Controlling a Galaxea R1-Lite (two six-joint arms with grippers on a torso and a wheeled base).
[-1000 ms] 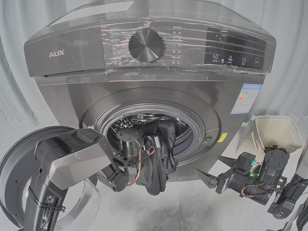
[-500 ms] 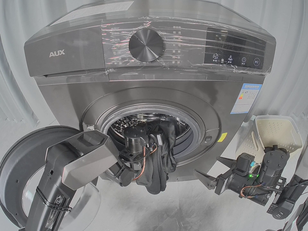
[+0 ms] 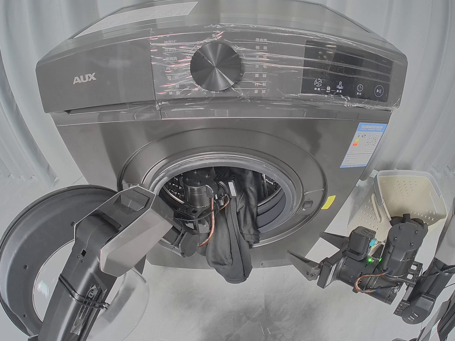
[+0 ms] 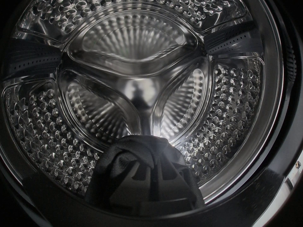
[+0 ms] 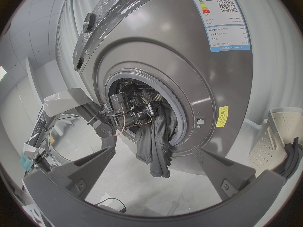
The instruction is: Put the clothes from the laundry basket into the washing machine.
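Garment point(image 3: 232, 242): dark grey-black soft cloth, limp & creased, at frame centre in head view. The upper part is bunched inside the door mouth. The lower part hangs over the seal's point(image 3: 284, 204) lower lip & down the front panel, ending in a rounded fold clear of the floor point(image 3: 265, 304). In L wrist view its humped top sits at bottom centre w/ the drum point(image 4: 135, 63) behind.

L gripper point(image 3: 226, 189) is in the mouth at the cloth's upper left, wrapped by it; it's nearly closed, pinching the cloth.

Drum is shiny steel, dimpled w/ small holes, w/ a three-lobed back plate & ribbed paddles on the walls. There is open room deep behind the cloth.

Washing machine point(image 3: 227, 133) has a grey brushed-metal front, a round opening w/ a grey rubber seal, & a round knob point(image 3: 215, 66) at top centre under clear film. Door point(image 3: 28, 247) stands swung open at lower left: round, dark rim, clear bowl. L arm point(image 3: 123, 233) passes between it & the opening.

R gripper point(image 3: 308, 243) is at lower right, well apart from the cloth. Its two dark pointed fingers point(image 3: 334, 237) are spread wide w/ nothing between.

Laundry basket point(image 3: 412, 195) is at the right edge, just beside the machine: cream plastic, perforated walls, rounded corners. Another dark piece point(image 5: 292, 156) lies over its rim in R wrist view.

Floor is pale & smooth.
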